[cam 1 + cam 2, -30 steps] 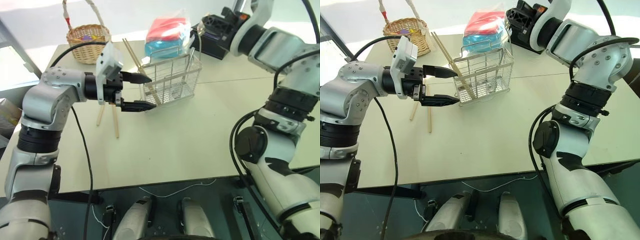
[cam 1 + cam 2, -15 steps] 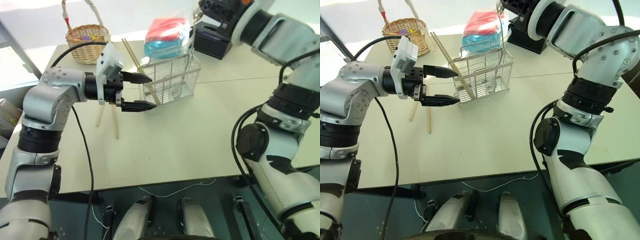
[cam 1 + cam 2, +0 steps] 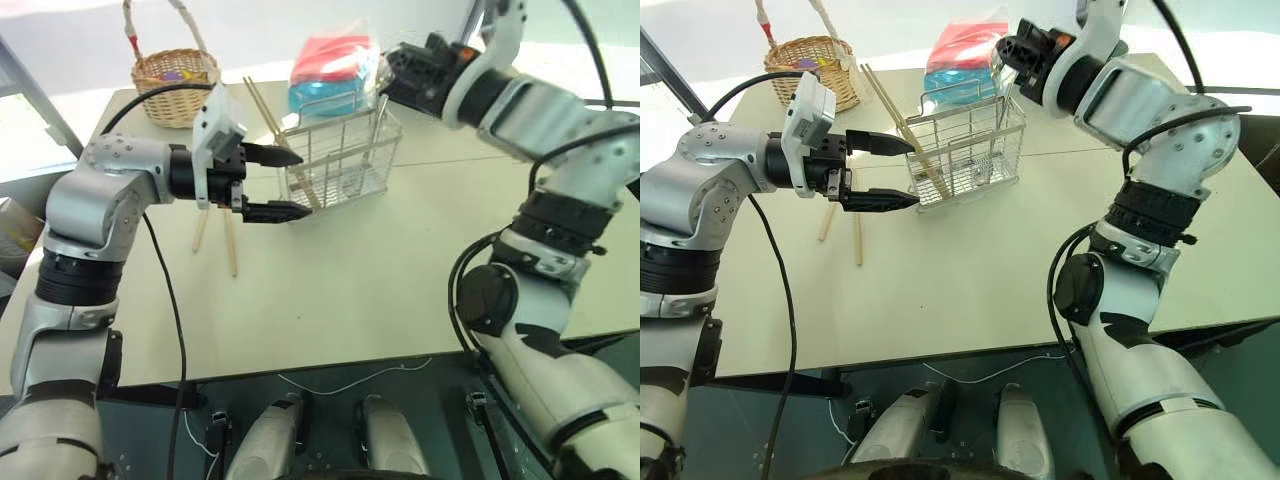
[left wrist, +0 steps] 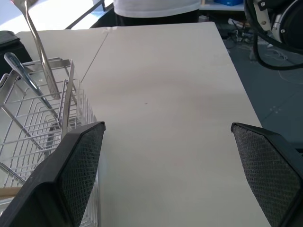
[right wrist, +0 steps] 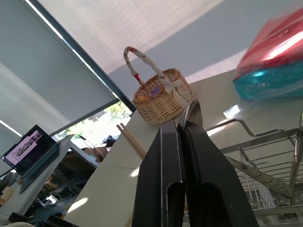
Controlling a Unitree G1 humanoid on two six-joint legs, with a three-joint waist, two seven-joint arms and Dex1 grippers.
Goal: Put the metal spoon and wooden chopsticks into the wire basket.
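Note:
The wire basket (image 3: 345,150) stands at mid-table. Two wooden chopsticks (image 3: 265,105) lean in it, their tops sticking out past its left rim. Two more pale sticks (image 3: 232,250) lie on the table beneath my left gripper (image 3: 300,185), which hangs open just left of the basket, holding nothing. My right gripper (image 3: 388,70) is over the basket's far right corner, shut on the top of the metal spoon (image 4: 40,52). The spoon's thin handle hangs down inside the wire walls, and its rounded bowl pokes out between my shut fingers.
A round wicker basket (image 3: 178,75) with a tall handle stands at the far left of the table. A red and blue packet (image 3: 335,70) lies right behind the wire basket. The pale table (image 3: 350,290) stretches bare toward its front edge.
My right gripper rose with the spoon, then came down and to the left over the basket's far right corner. The left arm has not moved.

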